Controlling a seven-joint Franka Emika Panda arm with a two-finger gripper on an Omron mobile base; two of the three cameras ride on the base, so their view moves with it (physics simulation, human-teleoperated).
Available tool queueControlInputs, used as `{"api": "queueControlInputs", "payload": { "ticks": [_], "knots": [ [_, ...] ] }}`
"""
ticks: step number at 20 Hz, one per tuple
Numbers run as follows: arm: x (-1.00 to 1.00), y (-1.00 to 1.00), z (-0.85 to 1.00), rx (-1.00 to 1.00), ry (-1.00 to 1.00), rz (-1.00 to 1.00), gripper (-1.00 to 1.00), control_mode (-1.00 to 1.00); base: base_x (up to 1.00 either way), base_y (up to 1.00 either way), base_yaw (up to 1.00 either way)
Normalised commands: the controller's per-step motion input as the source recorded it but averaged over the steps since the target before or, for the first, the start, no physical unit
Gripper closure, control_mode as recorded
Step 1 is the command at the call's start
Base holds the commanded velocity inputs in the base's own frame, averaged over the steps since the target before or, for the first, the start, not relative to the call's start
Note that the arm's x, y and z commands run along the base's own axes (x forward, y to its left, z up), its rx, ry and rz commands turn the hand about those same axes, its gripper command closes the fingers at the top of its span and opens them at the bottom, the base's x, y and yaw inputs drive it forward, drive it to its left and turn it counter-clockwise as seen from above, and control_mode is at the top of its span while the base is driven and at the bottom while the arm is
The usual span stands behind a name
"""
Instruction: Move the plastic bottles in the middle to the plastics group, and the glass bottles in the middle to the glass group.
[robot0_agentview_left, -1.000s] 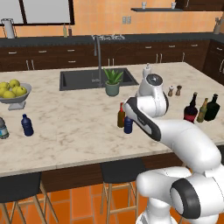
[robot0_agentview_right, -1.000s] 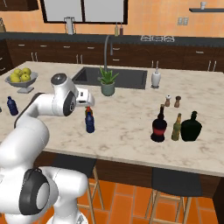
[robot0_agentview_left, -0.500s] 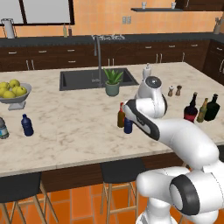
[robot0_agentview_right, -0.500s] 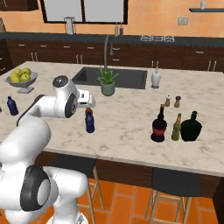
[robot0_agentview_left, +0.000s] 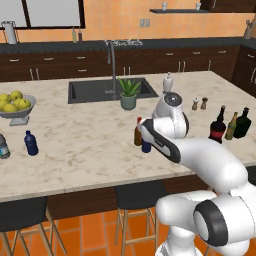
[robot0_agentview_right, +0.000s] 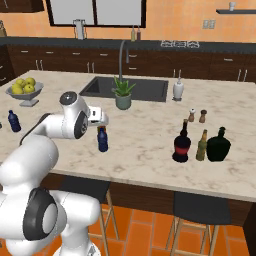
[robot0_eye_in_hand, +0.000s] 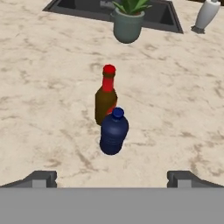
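Observation:
In the hand view my gripper (robot0_eye_in_hand: 111, 179) is open, its fingertips (robot0_eye_in_hand: 40, 178) wide apart and low in the picture. A small dark blue plastic bottle (robot0_eye_in_hand: 113, 131) stands just ahead of it, apart from both fingers. Right behind that stands a slim brown glass bottle (robot0_eye_in_hand: 106, 98) with a red cap. The pair (robot0_agentview_left: 137, 134) stands mid-counter beside my hand. The plastics group, a blue bottle (robot0_agentview_left: 31, 143) and a clear one (robot0_agentview_left: 2, 147), stands far left. At the right a round black bottle (robot0_agentview_right: 181, 145) with a red label stands beside the amber bottle (robot0_agentview_right: 202, 146) and the dark green bottle (robot0_agentview_right: 218, 145).
A potted plant (robot0_eye_in_hand: 128, 24) and the sink (robot0_agentview_left: 105, 90) lie beyond the two bottles. A white soap dispenser (robot0_agentview_right: 178, 89) stands by the sink. Salt and pepper shakers (robot0_agentview_left: 199, 104) stand behind the glass group. A bowl of fruit (robot0_agentview_left: 15, 106) stands at the far left.

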Motion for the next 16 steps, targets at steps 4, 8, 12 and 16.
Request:
{"api": "queueControlInputs", "payload": {
  "ticks": [4,8,12,16],
  "knots": [
    [0.0,-0.26,-0.13,0.0,-0.04,0.0,-1.0,-1.0,0.0,0.0,0.0],
    [0.19,-0.03,-0.21,0.0,-0.05,0.0,-1.0,-1.0,0.0,0.0,0.0],
    [0.27,-0.01,-0.11,0.0,0.0,0.01,-1.0,-1.0,0.0,0.0,0.0],
    [0.02,0.0,-0.03,0.01,0.0,0.01,-1.0,-1.0,0.0,0.0,0.0]
  ]
}}
